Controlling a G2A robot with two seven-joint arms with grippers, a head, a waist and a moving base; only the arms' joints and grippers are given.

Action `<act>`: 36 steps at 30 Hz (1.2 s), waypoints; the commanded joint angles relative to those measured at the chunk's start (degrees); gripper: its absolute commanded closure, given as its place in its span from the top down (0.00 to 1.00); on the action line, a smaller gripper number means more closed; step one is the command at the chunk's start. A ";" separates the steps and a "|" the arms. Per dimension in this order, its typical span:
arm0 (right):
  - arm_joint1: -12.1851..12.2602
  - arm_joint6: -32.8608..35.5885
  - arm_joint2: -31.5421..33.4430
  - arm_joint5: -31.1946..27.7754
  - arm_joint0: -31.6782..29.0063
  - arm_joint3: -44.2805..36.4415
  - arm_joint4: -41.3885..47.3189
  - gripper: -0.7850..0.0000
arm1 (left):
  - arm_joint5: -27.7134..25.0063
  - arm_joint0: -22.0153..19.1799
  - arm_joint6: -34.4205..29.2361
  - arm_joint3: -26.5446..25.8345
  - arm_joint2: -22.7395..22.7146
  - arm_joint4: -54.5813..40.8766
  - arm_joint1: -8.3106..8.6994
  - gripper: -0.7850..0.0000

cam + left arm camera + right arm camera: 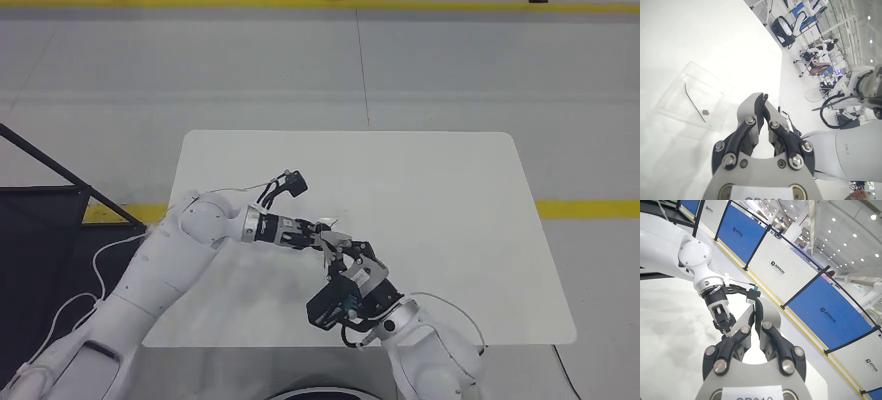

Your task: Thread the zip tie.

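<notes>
My left gripper (763,98) is shut, with a small black piece of the zip tie (766,95) poking out between its tips. A thin dark strip of the tie (829,106) sticks out from my right gripper at the view's edge. In the right wrist view my right gripper (756,303) is shut, its pads pressed together, and the left gripper (725,328) hangs just behind it. From above, the left gripper (318,238) and the right gripper (345,262) meet over the middle of the white table (450,200), almost touching.
A clear plastic plate (674,106) lies on the table under the left gripper, with a thin black strip (694,103) and a small brown bit (705,112) on it. A black frame (50,170) stands off the table's left side.
</notes>
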 commanded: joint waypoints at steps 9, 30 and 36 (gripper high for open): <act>0.61 0.01 0.50 -0.18 -0.66 -0.10 -1.89 0.00 | -1.39 -2.68 1.41 1.02 4.85 -2.52 1.80 0.00; 1.05 1.28 -0.51 0.26 1.31 2.55 -1.33 0.00 | -1.39 -2.68 1.41 1.02 4.85 -2.52 1.80 0.00; 1.07 1.85 -0.72 0.76 2.06 3.19 -0.59 0.00 | -1.39 -2.68 1.41 1.02 4.85 -2.52 1.80 0.00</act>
